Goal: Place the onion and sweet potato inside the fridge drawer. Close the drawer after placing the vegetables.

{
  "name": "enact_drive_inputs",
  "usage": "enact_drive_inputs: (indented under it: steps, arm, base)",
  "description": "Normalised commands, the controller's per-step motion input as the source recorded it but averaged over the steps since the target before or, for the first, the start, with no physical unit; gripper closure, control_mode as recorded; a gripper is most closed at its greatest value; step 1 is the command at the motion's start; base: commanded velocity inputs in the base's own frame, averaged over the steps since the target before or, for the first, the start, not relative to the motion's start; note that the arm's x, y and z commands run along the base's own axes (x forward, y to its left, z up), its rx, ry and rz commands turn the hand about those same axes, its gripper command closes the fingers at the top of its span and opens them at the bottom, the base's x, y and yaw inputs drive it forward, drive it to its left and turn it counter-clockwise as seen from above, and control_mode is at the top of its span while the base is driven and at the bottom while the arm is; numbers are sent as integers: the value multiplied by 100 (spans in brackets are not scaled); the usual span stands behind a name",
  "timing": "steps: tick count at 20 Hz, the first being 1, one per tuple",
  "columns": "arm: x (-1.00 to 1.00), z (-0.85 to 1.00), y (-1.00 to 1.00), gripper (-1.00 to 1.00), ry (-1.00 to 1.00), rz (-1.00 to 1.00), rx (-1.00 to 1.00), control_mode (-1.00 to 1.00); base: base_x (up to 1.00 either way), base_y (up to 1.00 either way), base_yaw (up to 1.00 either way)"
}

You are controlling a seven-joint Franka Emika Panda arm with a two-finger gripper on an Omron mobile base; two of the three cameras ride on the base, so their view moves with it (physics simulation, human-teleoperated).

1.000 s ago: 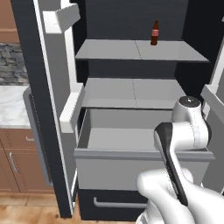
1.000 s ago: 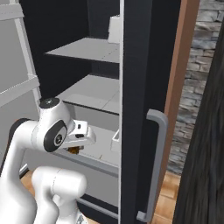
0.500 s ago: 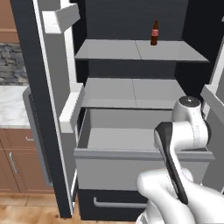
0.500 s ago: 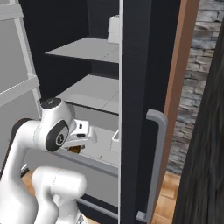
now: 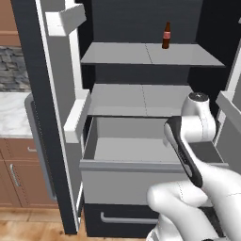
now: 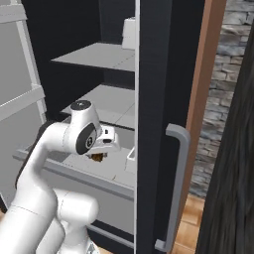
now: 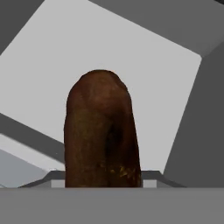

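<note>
The sweet potato (image 7: pixel 101 131) is a dark brown oval lump that stands close before the hand camera and covers the finger tips. In the right base view the sweet potato (image 6: pixel 97 157) hangs just under my gripper (image 6: pixel 100 153), which is shut on it. It hangs over the inside of the open light-grey fridge drawer (image 5: pixel 136 175), above the pale floor of the fridge drawer (image 7: pixel 109 39). My forearm crosses the right side of the drawer in the left base view. The onion is out of view.
A brown bottle (image 5: pixel 165 36) stands on the upper shelf (image 5: pixel 146 54). The left fridge door (image 5: pixel 52 117) hangs open beside the drawer, and the right door with its grey handle (image 6: pixel 177 188) stands close to my arm. A dark lower drawer (image 5: pixel 117 219) sits below.
The arm has shifted slightly: the elbow is a little higher and the hand sits a bit farther over the drawer, still holding the sweet potato.
</note>
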Motion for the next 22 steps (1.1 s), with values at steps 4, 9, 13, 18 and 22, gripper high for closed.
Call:
enact_drive_inputs:
  steps: [4, 9, 13, 18, 22]
  arm:
    - [54, -68, 0, 100, 5, 0, 0, -100]
    - [49, -79, 0, 100, 17, 0, 0, -100]
    - [8, -81, -3, 100, 12, 0, 0, -100]
    - [0, -82, -1, 100, 7, 0, 0, -100]
    - [-28, -68, 0, 100, 0, 0, 0, -100]
  base:
    - [0, 0, 0]
    - [0, 0, 0]
    - [0, 0, 0]
    - [0, 0, 0]
    - [0, 0, 0]
